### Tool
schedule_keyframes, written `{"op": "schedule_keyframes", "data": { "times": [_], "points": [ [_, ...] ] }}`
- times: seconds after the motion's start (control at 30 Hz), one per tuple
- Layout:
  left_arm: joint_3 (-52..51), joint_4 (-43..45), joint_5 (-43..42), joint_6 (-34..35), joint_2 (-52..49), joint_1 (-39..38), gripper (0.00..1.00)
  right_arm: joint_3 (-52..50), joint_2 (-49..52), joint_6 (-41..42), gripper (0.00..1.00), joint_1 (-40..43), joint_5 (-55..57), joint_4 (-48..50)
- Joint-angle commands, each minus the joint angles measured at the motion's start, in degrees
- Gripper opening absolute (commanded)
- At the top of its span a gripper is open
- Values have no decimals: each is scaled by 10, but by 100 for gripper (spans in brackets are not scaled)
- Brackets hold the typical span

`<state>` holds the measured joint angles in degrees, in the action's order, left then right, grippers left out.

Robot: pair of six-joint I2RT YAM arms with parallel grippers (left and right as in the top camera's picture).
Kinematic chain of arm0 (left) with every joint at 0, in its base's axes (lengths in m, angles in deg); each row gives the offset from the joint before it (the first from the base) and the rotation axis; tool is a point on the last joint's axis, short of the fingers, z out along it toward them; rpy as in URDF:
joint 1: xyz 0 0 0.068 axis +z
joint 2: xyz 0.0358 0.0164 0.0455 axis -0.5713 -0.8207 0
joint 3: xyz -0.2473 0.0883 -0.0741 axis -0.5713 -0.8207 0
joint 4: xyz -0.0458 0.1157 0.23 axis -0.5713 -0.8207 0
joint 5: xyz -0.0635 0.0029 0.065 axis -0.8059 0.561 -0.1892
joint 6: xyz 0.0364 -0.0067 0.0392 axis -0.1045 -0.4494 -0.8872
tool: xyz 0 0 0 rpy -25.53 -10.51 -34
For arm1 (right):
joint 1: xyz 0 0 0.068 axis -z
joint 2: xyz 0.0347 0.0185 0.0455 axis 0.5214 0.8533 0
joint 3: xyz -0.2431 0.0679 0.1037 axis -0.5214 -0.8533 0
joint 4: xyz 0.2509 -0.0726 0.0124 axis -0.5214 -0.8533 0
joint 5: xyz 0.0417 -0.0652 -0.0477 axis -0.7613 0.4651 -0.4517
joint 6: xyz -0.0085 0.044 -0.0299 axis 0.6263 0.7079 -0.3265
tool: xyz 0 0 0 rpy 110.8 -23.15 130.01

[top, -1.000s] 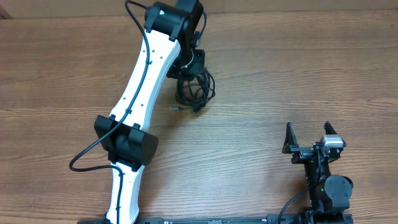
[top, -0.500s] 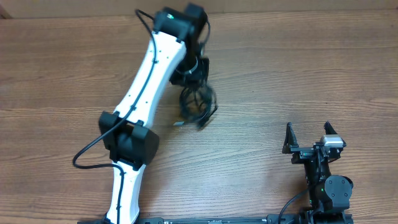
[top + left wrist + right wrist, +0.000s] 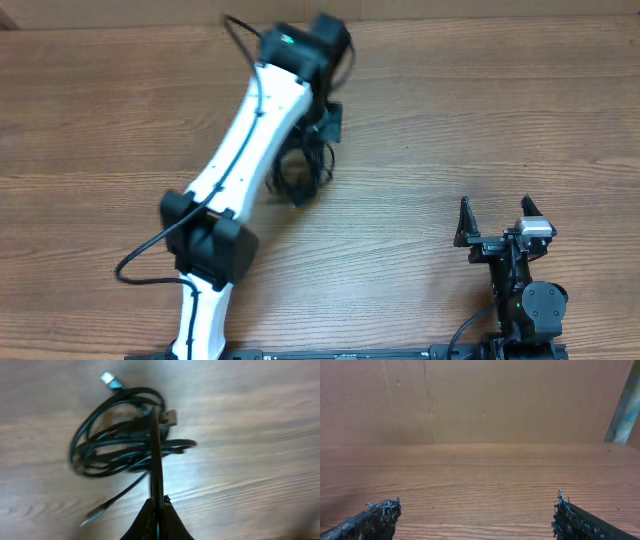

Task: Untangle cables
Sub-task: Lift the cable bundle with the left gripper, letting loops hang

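Note:
The cables point(image 3: 120, 435) are a small tangled coil of thin black cords, seen blurred in the left wrist view over the wooden table. One silver plug point(image 3: 109, 380) sticks out at the coil's top and a loose tip point(image 3: 92, 515) trails below. My left gripper point(image 3: 157, 502) is shut on one strand that runs straight up into the coil. From overhead the cables point(image 3: 300, 172) hang just below the left gripper point(image 3: 322, 125). My right gripper point(image 3: 493, 215) stands open and empty at the near right, far from the coil; its fingertips point(image 3: 382, 510) frame bare wood.
The white left arm point(image 3: 245, 150) stretches diagonally across the table's left half, with its own thick black wire looping at the near left point(image 3: 140, 265). A brown wall point(image 3: 480, 400) rises behind the table's far edge.
The left wrist has swung to the right, and the coil it holds has shifted toward the near side and slightly left. The right arm has stayed still.

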<state>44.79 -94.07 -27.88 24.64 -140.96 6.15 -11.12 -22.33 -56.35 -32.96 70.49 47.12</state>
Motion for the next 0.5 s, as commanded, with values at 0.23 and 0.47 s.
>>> {"op": "schedule_keyframes", "data": {
  "times": [0.23, 0.47],
  "points": [
    [103, -31, -88, 1, 26, 31, 4, -6, -6, -2, 100, 0, 5, 4],
    [93, -31, -83, -13, 50, 26, 4, -6, -6, -2, 100, 0, 5, 4]
  ]
}}
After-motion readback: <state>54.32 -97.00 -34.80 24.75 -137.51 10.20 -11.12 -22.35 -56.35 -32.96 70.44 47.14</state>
